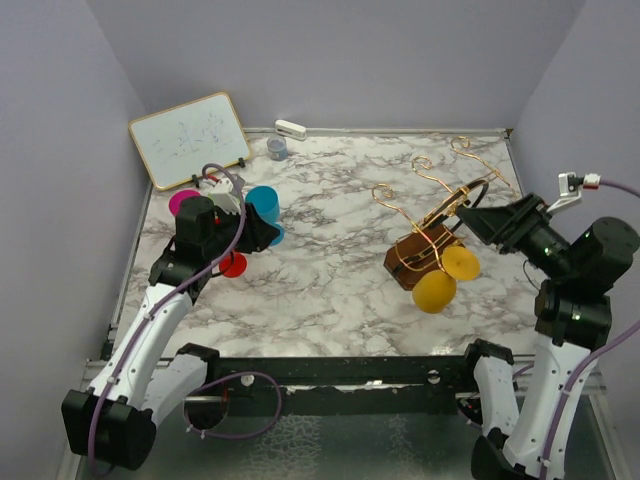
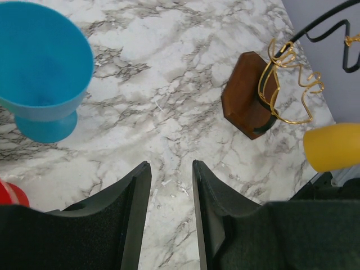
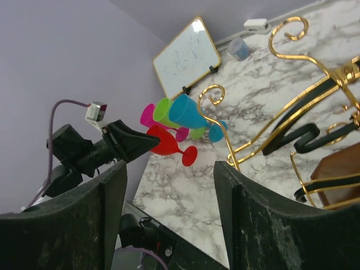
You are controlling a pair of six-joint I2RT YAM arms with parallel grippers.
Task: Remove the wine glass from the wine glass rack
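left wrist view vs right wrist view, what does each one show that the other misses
Only the left wrist view shows the yellow glass, at its right edge. Only the right wrist view shows the whiteboard, the pink glass and the green glass. Both show the blue glass, the rack with its wooden base and gold wire, and the marble table.

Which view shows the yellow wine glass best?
Top external: the yellow wine glass shows whole, bowl and foot, by the wine glass rack. Left wrist catches only a cut-off part; right wrist doesn't show it.
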